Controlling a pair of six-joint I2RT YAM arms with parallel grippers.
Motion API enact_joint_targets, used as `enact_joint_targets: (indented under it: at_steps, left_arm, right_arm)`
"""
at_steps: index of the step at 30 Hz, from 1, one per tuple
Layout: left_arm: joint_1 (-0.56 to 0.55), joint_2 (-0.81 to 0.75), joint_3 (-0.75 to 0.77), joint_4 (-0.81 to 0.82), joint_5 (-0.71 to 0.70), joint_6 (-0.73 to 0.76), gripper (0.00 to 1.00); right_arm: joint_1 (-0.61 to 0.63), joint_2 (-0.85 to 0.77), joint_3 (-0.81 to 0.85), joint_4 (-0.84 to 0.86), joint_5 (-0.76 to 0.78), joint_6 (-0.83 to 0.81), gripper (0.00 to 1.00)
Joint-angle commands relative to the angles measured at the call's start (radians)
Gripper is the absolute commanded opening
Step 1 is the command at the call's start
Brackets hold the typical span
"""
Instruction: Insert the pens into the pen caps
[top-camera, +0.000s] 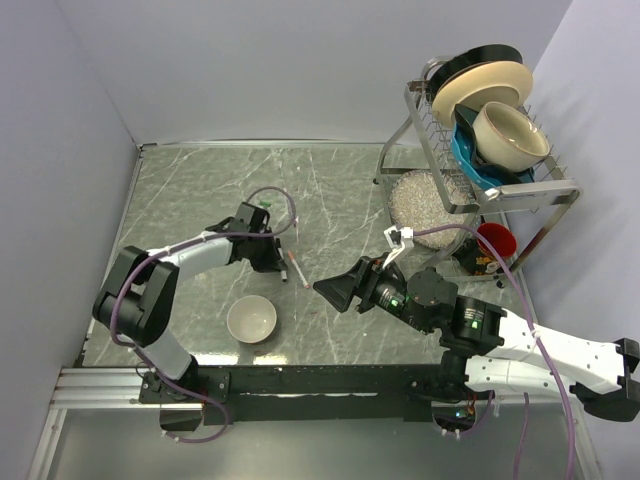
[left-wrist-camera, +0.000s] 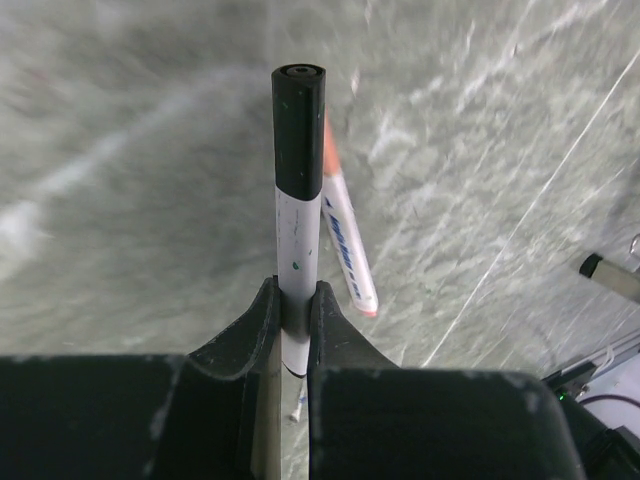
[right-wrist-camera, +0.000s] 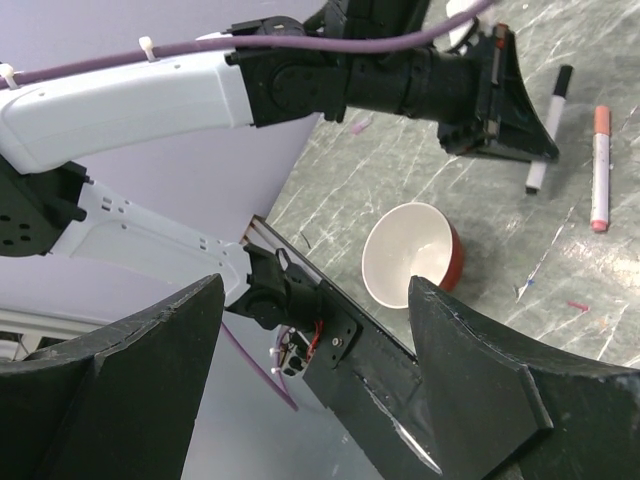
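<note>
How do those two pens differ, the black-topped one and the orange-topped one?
The black-topped pen has a black cap; the orange-topped pen has an orange-red one. The black-topped pen is clamped between the left fingers; the orange-topped pen lies loose on the table. Both have slim white barrels.

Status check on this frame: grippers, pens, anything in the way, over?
Left gripper shut on black-ended pen. Right gripper open, empty. Red-ended pen lying loose beside it. White bowl apart from both pens.
</note>
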Motion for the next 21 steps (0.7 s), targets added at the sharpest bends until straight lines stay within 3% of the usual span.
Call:
enact_joint_targets:
  at_steps: [1,6,14,21]
  left_arm:
    - [-0.041,0.024,-0.012,0.013,-0.028,-0.048,0.07]
    - [-0.067,0.046,-0.019,0.016,-0.043,-0.070,0.05]
    - [-0.090,0.077,0.002,0.017,-0.043,-0.085,0.14]
    - [-0.095,0.048,0.030,-0.024,-0.079,-0.076,0.34]
  right_arm:
    - [-0.001,-0.005,-0.012,0.019,0.015,0.004,0.82]
    - [-0.001,-0.006,-0.011,0.013,0.018,0.008,0.82]
    - [-0.001,-0.008,-0.017,0.022,0.018,0.015,0.82]
    - [-0.001,-0.018,-0.018,0.015,0.034,0.015,0.82]
